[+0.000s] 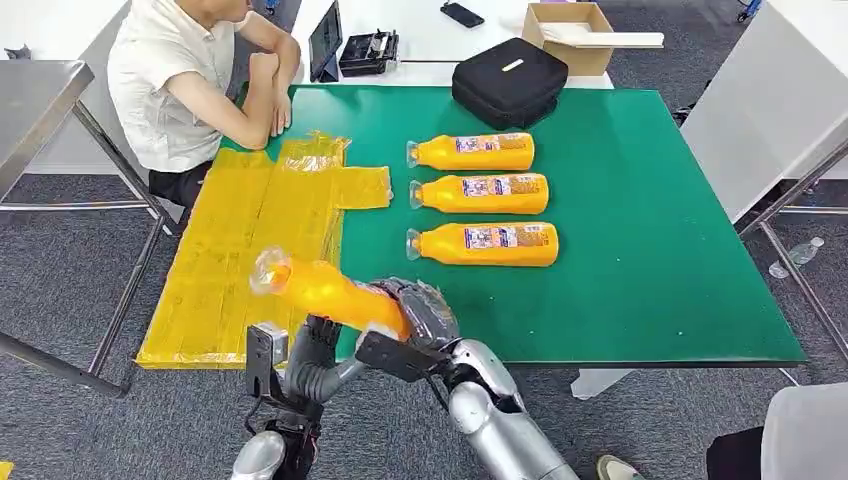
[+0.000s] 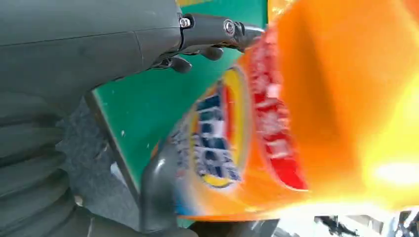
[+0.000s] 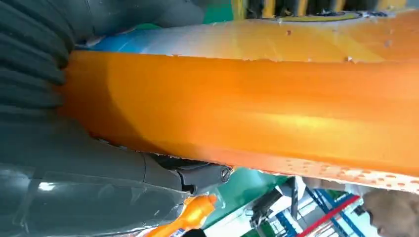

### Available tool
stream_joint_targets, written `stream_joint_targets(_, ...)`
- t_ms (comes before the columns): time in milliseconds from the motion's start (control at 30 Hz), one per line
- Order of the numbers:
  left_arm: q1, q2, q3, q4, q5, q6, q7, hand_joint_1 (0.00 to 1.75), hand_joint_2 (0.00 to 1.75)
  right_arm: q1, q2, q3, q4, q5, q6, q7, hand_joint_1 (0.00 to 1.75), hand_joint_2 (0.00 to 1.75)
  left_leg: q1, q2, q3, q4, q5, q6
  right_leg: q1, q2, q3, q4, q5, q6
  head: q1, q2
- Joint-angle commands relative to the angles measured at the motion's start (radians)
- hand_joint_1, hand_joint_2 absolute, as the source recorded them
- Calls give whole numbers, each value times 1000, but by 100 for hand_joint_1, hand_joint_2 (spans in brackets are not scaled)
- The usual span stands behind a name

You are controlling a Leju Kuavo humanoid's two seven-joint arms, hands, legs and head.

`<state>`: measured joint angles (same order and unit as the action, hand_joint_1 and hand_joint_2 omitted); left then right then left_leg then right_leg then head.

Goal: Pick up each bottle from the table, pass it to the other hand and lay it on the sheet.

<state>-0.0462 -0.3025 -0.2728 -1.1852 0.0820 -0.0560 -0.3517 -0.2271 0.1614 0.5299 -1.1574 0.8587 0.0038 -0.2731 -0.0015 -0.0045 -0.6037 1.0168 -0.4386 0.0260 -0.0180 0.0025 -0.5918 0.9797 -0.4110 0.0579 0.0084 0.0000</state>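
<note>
Above table edge, held bottle [image 1: 325, 290] slanted, cap toward sheet [image 1: 250, 240], right hand [image 1: 420, 315]

right arm [image 1: 500, 420]: glossy silver shell in rounded segments, with a dark joint band between forearm and wrist.
right hand [image 1: 425, 312]: grey, wrapped in clear crinkled plastic film; black plate at the wrist.
right hand, wrist view [image 3: 89, 177]: grey ribbed cover, a smooth grey thumb, a darker link with a silver screw head.
left arm [image 1: 262, 455]: silver lower shell, black joint parts and dark cabling above it.
left hand [image 1: 312, 345]: dark grey fingers; a grey box-shaped block with dark fittings beside the wrist.
left hand, wrist view [image 2: 74, 74]: grey ribbed cover, thick smooth grey thumb, dark fingers with two silver screw heads.
</note>
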Motion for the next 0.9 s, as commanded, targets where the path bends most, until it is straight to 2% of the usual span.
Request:
stream_joint_targets(33, -48, -47, 16, 32, -5, 28, -6, 0, 175, -31, -26, 84, 55, 26, -20, 11, 175, 175, 1, -1, 2, 0, -1, -1, 1, -1, 2, 0, -1, -2, 0, 0)
stream_joint_targets(200, -45, -47, 32, 14, 34, 47, -30, 0, 175, -19, -24, 101, 38, 39, -19, 14, 175, 175, 1, -1, 2, 0, -1, -1, 1, -2, 3, 0, -1, -2, 0, 0)
stream_joint_targets(400, -42, -47, 37, -16, 141, -19, -28, 0, 175, -32, -15, 117, 64, 52, -29, 12, 173, 175, 1, 0, 2, 0, -1, -1, 1, -1, 3, 0, -1, -2, 0, 0)
stream_joint_targets(433, -50, -47, 33, 0, 147, -24, -24, 126, 175, -36, -14, 119, 69, 52, -29, 9, 175, 175, 1, 0, 2, 0, -1, -1, 1, -1, 2, 0, -1, -2, 0, 0)
stream_joint_targets(467, -59, -47, 35, 22, 170, -38, -17, 171, 175, -40, -14, 125, 75, 50, -28, 3, 175, 175, 1, -1, 3, 1, -1, -1, 1, -1, 3, 0, -2, -2, 0, 0)
stream_joint_targets(800, -61, -47, 42, 35, 195, -61, -28, 175, 175, -37, -16, 135, 93, 46, -27, -2, 175, 175, 1, -2, 3, 0, -1, -1, 1, -2, 4, -1, -1, -2, 0, 0)
stream_joint_targets(867, -59, -47, 44, 31, 206, -67, -30, 175, 175, -35, -18, 138, 101, 45, -30, -3, 161, 175, 1, -1, 3, 0, -1, -1, 1, -1, 4, -1, -1, -2, 0, 0)
stream_joint_targets(900, -61, -47, 48, 36, 212, -73, -26, 175, 175, -37, -19, 141, 110, 46, -32, -4, 161, 175, 1, -1, 3, 0, -1, -1, 1, -2, 4, -1, -1, -2, 0, 0)
